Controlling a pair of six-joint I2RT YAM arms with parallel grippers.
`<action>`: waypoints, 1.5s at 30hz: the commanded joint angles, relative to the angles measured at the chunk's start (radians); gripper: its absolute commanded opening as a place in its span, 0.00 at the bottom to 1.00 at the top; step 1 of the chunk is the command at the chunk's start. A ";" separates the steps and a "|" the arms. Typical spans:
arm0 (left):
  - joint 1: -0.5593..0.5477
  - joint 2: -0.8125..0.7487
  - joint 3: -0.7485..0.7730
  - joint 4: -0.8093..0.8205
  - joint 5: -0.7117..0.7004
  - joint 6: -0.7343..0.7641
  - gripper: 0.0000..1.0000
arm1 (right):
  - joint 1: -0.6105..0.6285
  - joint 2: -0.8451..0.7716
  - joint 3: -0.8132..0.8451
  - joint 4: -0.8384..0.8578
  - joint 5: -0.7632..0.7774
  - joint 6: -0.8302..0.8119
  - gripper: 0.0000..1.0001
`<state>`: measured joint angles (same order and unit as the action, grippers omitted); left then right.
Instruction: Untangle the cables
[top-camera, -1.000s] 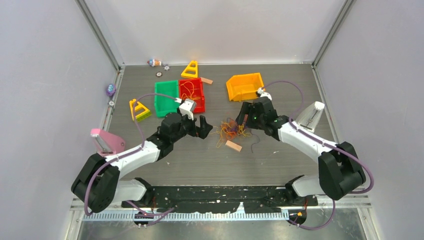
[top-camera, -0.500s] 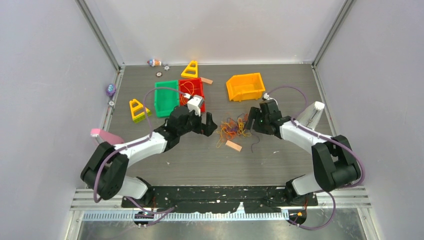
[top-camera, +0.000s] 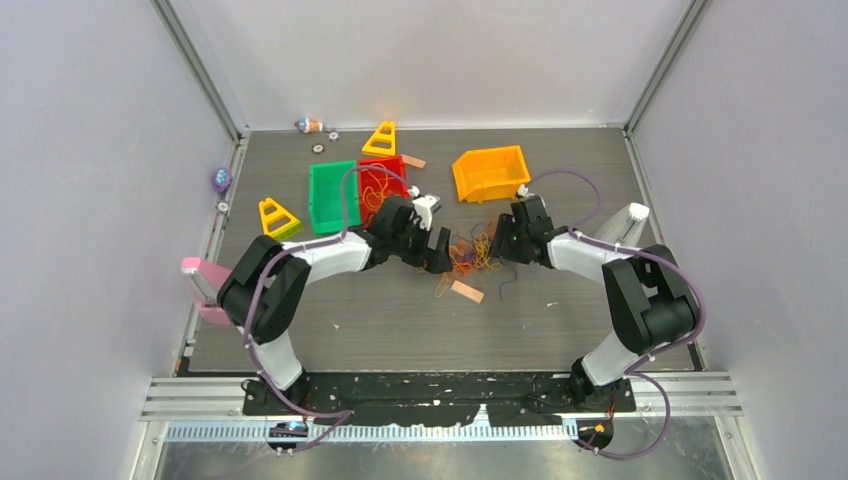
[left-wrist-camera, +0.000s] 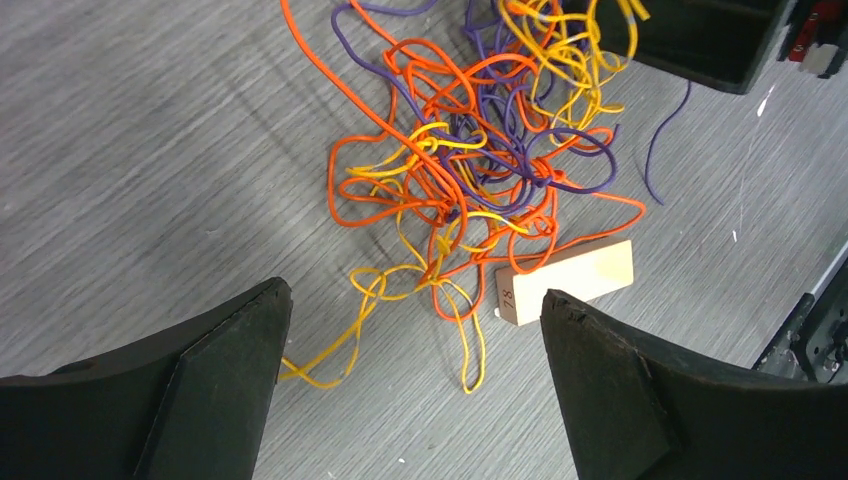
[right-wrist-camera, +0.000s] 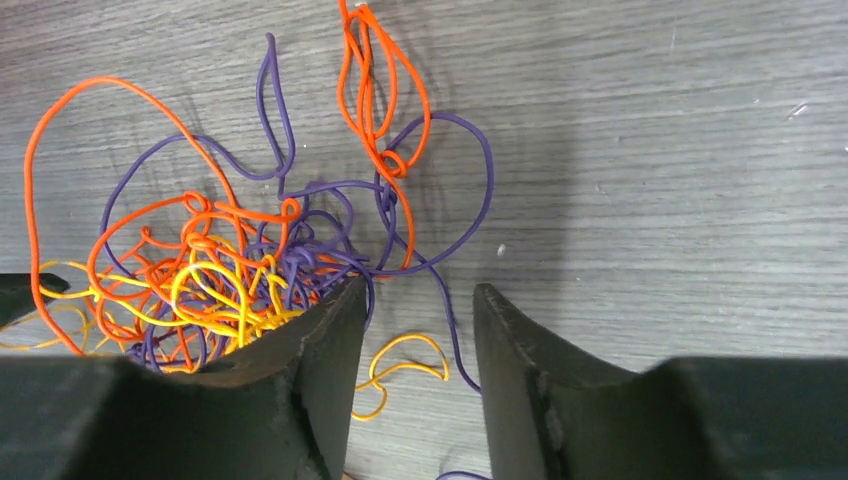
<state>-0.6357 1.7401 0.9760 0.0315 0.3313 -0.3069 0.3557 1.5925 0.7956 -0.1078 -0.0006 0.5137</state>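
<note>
I'm working over a dark grey wood-grain table (top-camera: 300, 300) boxed in by pale walls. From the top camera, the cables (top-camera: 470, 255) sit as one small clump mid-table, nearer than the orange bin (top-camera: 490, 172), with a wooden block (top-camera: 466, 291) just on their near side. The left gripper (top-camera: 437, 250) stands just to the clump's left and the right gripper (top-camera: 503, 243) just to its right, so the tangle lies between the two.

On the left wrist camera, the left gripper (left-wrist-camera: 412, 300) is spread wide and holds nothing. The cables (left-wrist-camera: 480, 160) lie ahead of it: thin, limp orange, yellow and purple strands knotted at the core. A loose yellow loop trails back between the fingers (left-wrist-camera: 215, 380). The block (left-wrist-camera: 565, 280) touches the lower strands.

On the right wrist camera, the right gripper (right-wrist-camera: 420, 300) shows a narrower gap, also unclosed. The cables (right-wrist-camera: 230, 270) bunch against its left finger, and one purple strand runs through the gap. I judge this arm better placed to pinch first.
</note>
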 joint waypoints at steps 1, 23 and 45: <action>-0.005 0.067 0.092 -0.065 0.071 -0.016 0.93 | 0.024 0.035 0.025 0.030 0.042 -0.013 0.38; 0.106 -0.061 -0.073 0.124 0.009 -0.127 0.00 | 0.002 -0.350 -0.070 -0.169 0.254 -0.040 0.05; 0.105 -0.372 -0.285 0.162 -0.454 -0.117 0.00 | -0.032 -0.681 -0.119 -0.295 0.620 0.104 0.05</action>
<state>-0.5301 1.4147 0.7010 0.1436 0.0002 -0.4133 0.3298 0.9310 0.6819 -0.3927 0.5117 0.5510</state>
